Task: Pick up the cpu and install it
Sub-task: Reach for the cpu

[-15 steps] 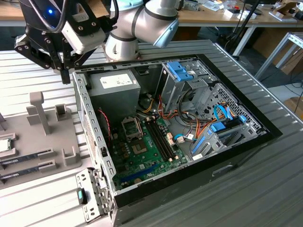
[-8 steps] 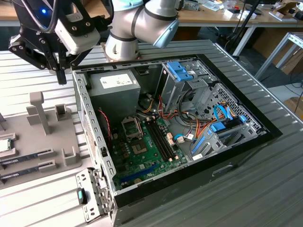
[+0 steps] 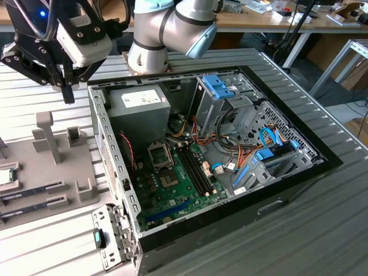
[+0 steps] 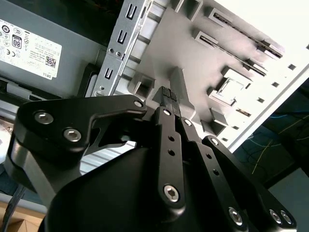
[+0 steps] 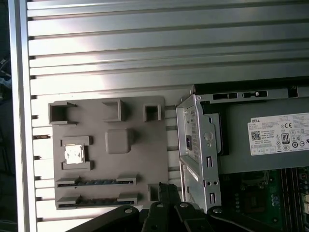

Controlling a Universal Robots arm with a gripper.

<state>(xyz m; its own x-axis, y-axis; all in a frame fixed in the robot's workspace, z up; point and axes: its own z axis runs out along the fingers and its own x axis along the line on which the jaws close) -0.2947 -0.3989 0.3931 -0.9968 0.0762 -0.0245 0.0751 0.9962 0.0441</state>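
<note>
Exterior view: we log the claw [image 3: 69, 96] clenched and empty, hanging above the grey tray [image 3: 63, 172] beside the open computer case [image 3: 241, 190]. The cpu [image 3: 4, 175] lies in its tray pocket, below the claw and well apart from it. We judge nothing picked yet, and the socket [image 3: 161, 154] looks unfilled.

Second wrist view: the fingertips [image 4: 168, 93] meet with nothing between them, which the exterior view leaves unclear.

First wrist view: this gives the tray layout, with the cpu [image 5: 74, 154] beyond the claw and the memory sticks [image 5: 91, 182] beside it.
</note>
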